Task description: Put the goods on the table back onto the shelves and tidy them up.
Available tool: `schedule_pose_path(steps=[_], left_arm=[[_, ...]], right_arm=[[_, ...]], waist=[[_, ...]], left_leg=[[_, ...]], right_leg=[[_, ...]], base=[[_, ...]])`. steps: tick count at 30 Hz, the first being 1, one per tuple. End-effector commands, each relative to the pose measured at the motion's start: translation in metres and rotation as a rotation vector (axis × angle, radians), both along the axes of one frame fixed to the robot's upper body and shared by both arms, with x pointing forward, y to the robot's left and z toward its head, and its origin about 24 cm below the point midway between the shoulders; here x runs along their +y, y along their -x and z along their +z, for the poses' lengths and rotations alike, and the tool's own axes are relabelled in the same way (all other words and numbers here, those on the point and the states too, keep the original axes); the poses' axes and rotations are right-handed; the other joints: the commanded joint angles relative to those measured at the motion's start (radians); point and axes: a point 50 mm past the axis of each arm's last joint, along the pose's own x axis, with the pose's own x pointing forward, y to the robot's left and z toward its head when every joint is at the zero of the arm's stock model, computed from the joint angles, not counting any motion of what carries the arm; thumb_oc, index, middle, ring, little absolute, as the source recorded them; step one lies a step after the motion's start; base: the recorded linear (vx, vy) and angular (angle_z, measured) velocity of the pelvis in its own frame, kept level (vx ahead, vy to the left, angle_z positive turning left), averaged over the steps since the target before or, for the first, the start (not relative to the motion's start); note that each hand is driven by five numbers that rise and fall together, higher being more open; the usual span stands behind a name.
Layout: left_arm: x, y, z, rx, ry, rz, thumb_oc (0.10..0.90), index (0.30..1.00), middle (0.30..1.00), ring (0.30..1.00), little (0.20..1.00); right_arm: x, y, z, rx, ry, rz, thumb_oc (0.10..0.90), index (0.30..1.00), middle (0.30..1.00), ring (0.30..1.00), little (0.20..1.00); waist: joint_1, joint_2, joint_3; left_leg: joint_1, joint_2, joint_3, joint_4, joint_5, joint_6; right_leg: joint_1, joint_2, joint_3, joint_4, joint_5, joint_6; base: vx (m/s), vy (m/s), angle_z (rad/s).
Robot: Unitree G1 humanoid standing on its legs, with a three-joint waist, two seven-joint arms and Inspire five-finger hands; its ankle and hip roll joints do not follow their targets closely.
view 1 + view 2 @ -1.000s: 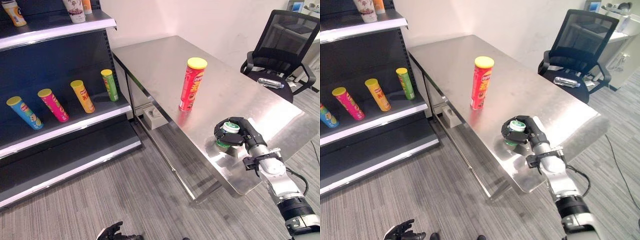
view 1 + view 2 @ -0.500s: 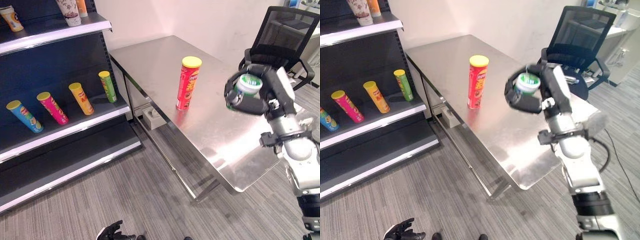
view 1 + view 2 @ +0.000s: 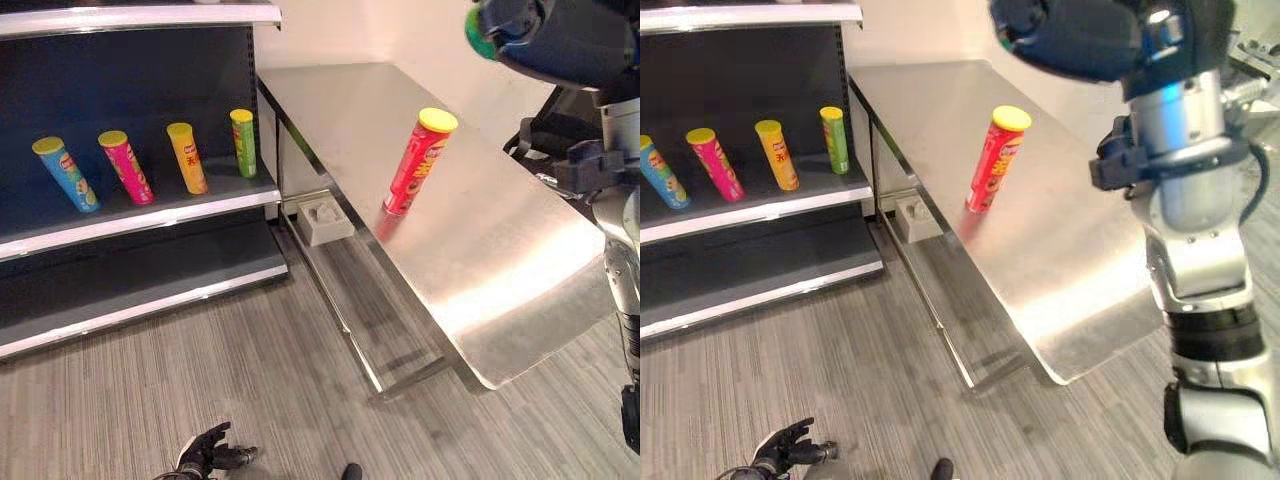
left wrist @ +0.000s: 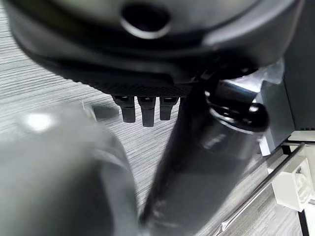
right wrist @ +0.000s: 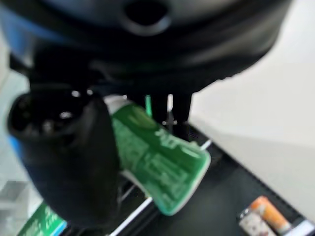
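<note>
My right hand (image 3: 560, 35) is raised high above the steel table (image 3: 500, 250), shut on a green cup with a white rim (image 5: 160, 160). The cup sits pinched between the thumb (image 5: 64, 157) and the fingers, and a green edge of it (image 3: 477, 24) peeks out of the hand. A tall red can with a yellow lid (image 3: 414, 162) stands upright on the table. On the middle shelf (image 3: 150, 215) lean a blue can (image 3: 65, 172), a pink can (image 3: 125, 165), an orange can (image 3: 187, 157) and a green can (image 3: 243, 142). My left hand (image 3: 205, 458) hangs low over the floor, fingers relaxed.
A white box (image 3: 320, 218) lies under the table by the shelf. The lower shelf board (image 3: 140, 275) is bare. Past the cup, small orange-topped goods (image 5: 261, 214) stand on a dark shelf. Grey floor lies between shelf and table.
My right hand has lifted the green cup from over the table to the top of the view. The camera has swung, so the whole scene has shifted.
</note>
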Motion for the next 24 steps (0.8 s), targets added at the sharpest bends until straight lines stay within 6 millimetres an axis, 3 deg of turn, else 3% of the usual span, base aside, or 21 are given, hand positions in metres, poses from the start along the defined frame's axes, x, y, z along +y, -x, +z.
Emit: schedule_pose_path(steps=[1,2,3,4,5,6,7,8,9,10,11,12,13,14,15,17,22,23,24], left_arm=[[0.014,-0.011,0.01,-0.063,-0.068,-0.047,0.8,0.9,0.9,0.9,0.9],[0.014,-0.017,0.012,-0.07,-0.082,-0.084,0.8,0.9,0.9,0.9,0.9],[0.019,-0.02,0.015,-0.072,-0.116,-0.121,0.8,0.9,0.9,0.9,0.9],[0.019,-0.02,0.015,-0.073,-0.116,-0.12,0.8,0.9,0.9,0.9,0.9],[0.027,-0.018,0.018,-0.082,-0.13,-0.11,0.8,0.9,0.9,0.9,0.9],[0.03,-0.018,0.02,-0.086,-0.132,-0.095,0.8,0.9,0.9,0.9,0.9],[0.033,-0.018,0.021,-0.089,-0.138,-0.078,0.8,0.9,0.9,0.9,0.9],[0.035,-0.016,0.02,-0.084,-0.137,-0.063,0.8,0.9,0.9,0.9,0.9],[0.035,-0.017,0.02,-0.085,-0.137,-0.062,0.8,0.9,0.9,0.9,0.9],[0.037,-0.015,0.021,-0.086,-0.132,-0.043,0.8,0.9,0.9,0.9,0.9],[0.041,-0.007,0.019,-0.073,-0.129,0.001,0.8,0.9,0.9,0.9,0.9],[0.041,-0.003,0.018,-0.061,-0.126,0.013,0.8,0.9,0.9,0.9,0.9],[0.041,-0.003,0.018,-0.061,-0.126,0.013,0.8,0.9,0.9,0.9,0.9],[0.038,0.001,0.015,-0.047,-0.114,0.026,0.8,0.9,0.9,0.9,0.9],[0.036,0.0,0.013,-0.042,-0.112,0.028,0.8,0.9,0.9,0.9,0.9],[0.029,0.003,0.01,-0.032,-0.094,0.027,0.8,0.9,0.9,0.9,0.9],[0.02,0.012,0.004,-0.011,-0.055,0.049,0.8,0.9,0.9,0.9,0.9],[0.019,0.007,0.005,-0.018,-0.053,0.046,0.8,0.9,0.9,0.9,0.9],[0.019,0.007,0.005,-0.018,-0.053,0.046,0.8,0.9,0.9,0.9,0.9]], right_arm=[[-0.015,0.005,0.022,-0.075,-0.011,-0.099,0.4,0.3,0.3,0.3,0.3],[-0.018,0.004,0.017,-0.064,-0.003,-0.128,0.4,0.3,0.3,0.3,0.3],[-0.016,0.001,0.016,-0.059,0.001,-0.144,0.4,0.3,0.3,0.3,0.3],[-0.015,0.001,0.016,-0.06,0.001,-0.143,0.4,0.3,0.3,0.3,0.3],[-0.01,-0.004,0.019,-0.059,0.017,-0.146,0.4,0.3,0.3,0.3,0.3],[-0.007,-0.008,0.02,-0.05,0.021,-0.146,0.4,0.3,0.3,0.3,0.3],[-0.008,-0.011,0.018,-0.033,0.034,-0.157,0.4,0.3,0.3,0.3,0.3],[-0.011,-0.013,0.016,-0.014,0.04,-0.171,0.4,0.3,0.3,0.3,0.3],[-0.011,-0.013,0.016,-0.014,0.04,-0.171,0.4,0.3,0.3,0.3,0.3],[-0.013,-0.016,0.013,0.003,0.046,-0.181,0.4,0.3,0.3,0.3,0.3],[-0.015,-0.017,0.013,0.01,0.017,-0.169,0.4,0.3,0.3,0.3,0.3],[-0.016,-0.018,0.013,0.016,0.02,-0.171,0.4,0.3,0.3,0.3,0.3],[-0.016,-0.018,0.013,0.016,0.02,-0.171,0.4,0.3,0.3,0.3,0.3],[-0.019,-0.02,0.014,0.015,0.023,-0.191,0.4,0.3,0.3,0.3,0.3],[-0.02,-0.018,0.015,0.011,0.037,-0.205,0.4,0.3,0.3,0.3,0.3],[-0.021,-0.017,0.018,0.011,0.032,-0.199,0.4,0.3,0.3,0.3,0.3],[-0.022,-0.02,0.023,0.014,0.03,-0.21,0.4,0.3,0.3,0.3,0.3],[-0.023,-0.019,0.029,-0.001,0.034,-0.215,0.4,0.3,0.3,0.3,0.3],[-0.023,-0.019,0.029,-0.001,0.034,-0.215,0.4,0.3,0.3,0.3,0.3]], waist=[[0.027,0.008,-0.118],[0.025,-0.001,-0.117],[0.021,-0.007,-0.105],[0.024,-0.013,-0.104],[0.041,-0.005,-0.093],[0.045,0.0,-0.08],[0.031,0.007,-0.068],[0.017,0.016,-0.064],[0.02,0.017,-0.066],[0.02,0.018,-0.065],[0.039,0.009,-0.068],[0.042,0.004,-0.068],[0.041,0.004,-0.069],[0.034,-0.017,-0.069],[0.027,-0.025,-0.067],[0.036,-0.039,-0.076],[0.062,-0.05,-0.091],[0.068,-0.065,-0.072],[0.067,-0.065,-0.072]], left_leg=[[0.052,-0.094,0.019,-0.057,0.036,0.043],[0.053,-0.132,0.027,-0.057,0.012,0.064],[0.066,-0.181,0.03,-0.057,-0.01,0.097],[0.066,-0.191,0.036,-0.057,-0.01,0.102],[0.081,-0.235,0.066,-0.057,-0.022,0.136],[0.09,-0.25,0.081,-0.057,-0.025,0.153],[0.092,-0.259,0.072,-0.057,-0.026,0.166],[0.097,-0.264,0.06,-0.057,-0.024,0.172],[0.094,-0.262,0.063,-0.057,-0.023,0.17],[0.101,-0.269,0.052,-0.057,-0.021,0.173],[0.096,-0.282,0.052,-0.057,-0.017,0.174],[0.096,-0.289,0.048,-0.057,-0.019,0.174],[0.095,-0.289,0.048,-0.057,-0.018,0.174],[0.101,-0.308,0.036,-0.057,-0.03,0.18],[0.102,-0.315,0.019,-0.057,-0.028,0.178],[0.094,-0.324,-0.005,-0.057,-0.022,0.174],[0.093,-0.312,-0.01,-0.035,-0.026,0.159],[0.044,-0.305,-0.015,0.072,-0.053,0.142],[0.043,-0.305,-0.016,0.073,-0.053,0.142]], right_leg=[[0.009,-0.17,0.005,0.016,0.026,0.127],[-0.002,-0.221,-0.006,0.067,0.048,0.131],[-0.035,-0.276,0.006,0.128,0.145,0.128],[-0.04,-0.286,0.014,0.129,0.149,0.133],[-0.069,-0.337,-0.032,0.186,0.194,0.118],[-0.094,-0.341,-0.037,0.24,0.184,0.105],[-0.124,-0.278,0.016,0.301,0.138,0.088],[-0.158,-0.188,0.084,0.32,0.053,0.065],[-0.165,-0.187,0.086,0.324,0.051,0.062],[-0.178,-0.123,0.114,0.321,-0.005,0.051],[-0.158,-0.078,0.051,0.263,-0.03,0.029],[-0.145,-0.039,0.034,0.23,-0.044,0.018],[-0.144,-0.039,0.033,0.229,-0.044,0.018],[-0.164,0.056,0.098,0.143,-0.052,0.008],[-0.151,0.073,0.153,0.121,-0.056,0.001],[-0.114,0.078,0.163,0.064,-0.034,0.001],[-0.059,0.087,0.123,0.008,-0.031,0.009],[-0.047,0.078,0.099,0.008,-0.036,0.002],[-0.047,0.078,0.098,0.008,-0.036,0.002]], base=[[0.05,0.651,-0.12],[0.04,0.582,0.05],[0.02,0.41,0.35],[-0.03,0.524,0.73],[-0.06,0.461,0.55],[-0.06,0.585,0.12],[0.0,0.377,-0.28],[0.02,0.226,-0.33],[0.07,0.158,-0.02],[0.09,0.12,0.45],[0.12,0.127,0.57],[0.07,0.053,0.52],[0.13,0.009,0.2],[0.15,0.03,0.29],[0.17,0.016,0.29],[0.1,-0.058,0.7],[0.08,-0.081,0.4],[0.03,-0.1,0.28],[0.0,-0.103,0.3]])
